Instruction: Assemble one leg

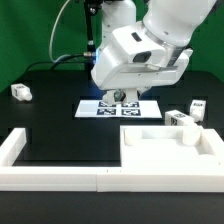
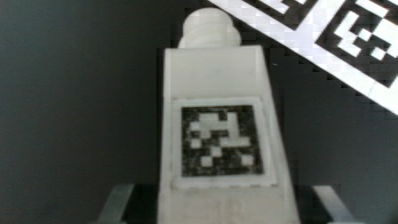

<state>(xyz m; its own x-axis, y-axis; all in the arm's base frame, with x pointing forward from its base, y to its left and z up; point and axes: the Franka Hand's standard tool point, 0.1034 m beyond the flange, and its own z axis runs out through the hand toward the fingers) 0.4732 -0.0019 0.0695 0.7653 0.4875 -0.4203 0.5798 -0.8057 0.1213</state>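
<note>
Exterior view: the table (image 1: 60, 120) is open on that view's left, white rails (image 1: 40, 168) hem its near edge, and the arm hangs low over the marker board (image 1: 92, 108). In the wrist view, the leg (image 2: 222, 100) lies between the gripper (image 2: 222, 208) fingers (image 2: 121, 205), its tip beside the board. They actually pinch it.
</note>
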